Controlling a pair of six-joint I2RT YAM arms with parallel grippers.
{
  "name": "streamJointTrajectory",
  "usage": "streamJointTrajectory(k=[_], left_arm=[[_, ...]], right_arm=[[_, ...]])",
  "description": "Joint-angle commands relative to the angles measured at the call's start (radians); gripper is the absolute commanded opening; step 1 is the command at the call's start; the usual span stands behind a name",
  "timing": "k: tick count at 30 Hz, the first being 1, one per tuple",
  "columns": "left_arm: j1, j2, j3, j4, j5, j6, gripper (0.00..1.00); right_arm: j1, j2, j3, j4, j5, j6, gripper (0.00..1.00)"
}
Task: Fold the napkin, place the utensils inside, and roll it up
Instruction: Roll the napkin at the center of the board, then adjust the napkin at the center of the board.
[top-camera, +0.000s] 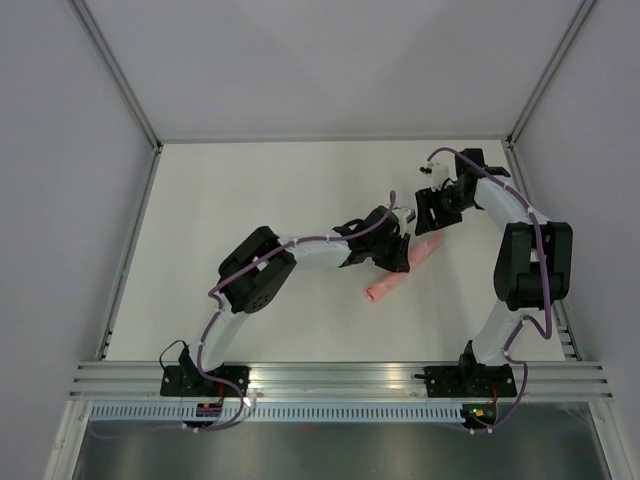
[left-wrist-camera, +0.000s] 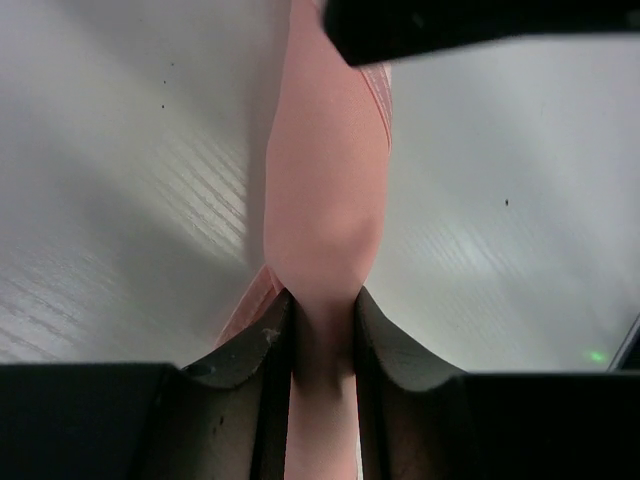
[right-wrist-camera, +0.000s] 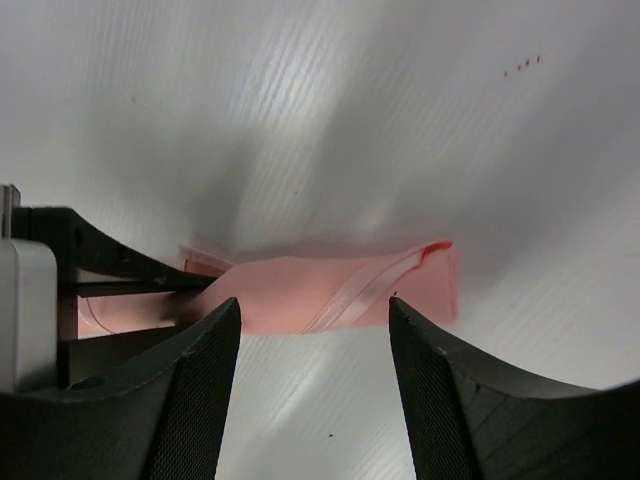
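- Napkin (top-camera: 385, 286): pale pink, rolled into a slim tube that lies slantwise on the white counter (top-camera: 250, 190). Its seam runs diagonally along the roll in the right wrist view (right-wrist-camera: 340, 295).
- Left gripper (top-camera: 400, 255): fingers (left-wrist-camera: 262, 345) closed on the napkin near its mid-length. They press both flanks and pinch the roll (left-wrist-camera: 325, 180) narrower there.
- Right gripper (top-camera: 432, 210): above the napkin's far end and clear of it. The fingers (right-wrist-camera: 205, 400) are spread wide with nothing between them, and they frame the roll's end from above.
- Both grippers stand near each other at the napkin's far half.
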Motion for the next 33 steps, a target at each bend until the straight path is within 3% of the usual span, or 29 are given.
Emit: streamJointTrajectory(k=[1,9,22,33], left_arm=[[-0.003,0.082,0.006,-0.036,-0.062,-0.184,0.21],[-0.009,0.093,0.011,0.012,-0.115,-0.317,0.21],[-0.011,0.13,0.045,0.043,-0.088,-0.425,0.23],[-0.011,0.147,0.034,0.139,-0.051,-0.506,0.28]], right_arm=[[-0.027,-0.063,-0.06,-0.006,0.031,0.05,0.67],[-0.027,-0.071,-0.166,-0.004,0.012,0.058,0.67],[-0.025,-0.028,-0.218,0.088,-0.005,0.173,0.68],[-0.01,0.047,-0.219,0.198,0.069,0.283,0.6]])
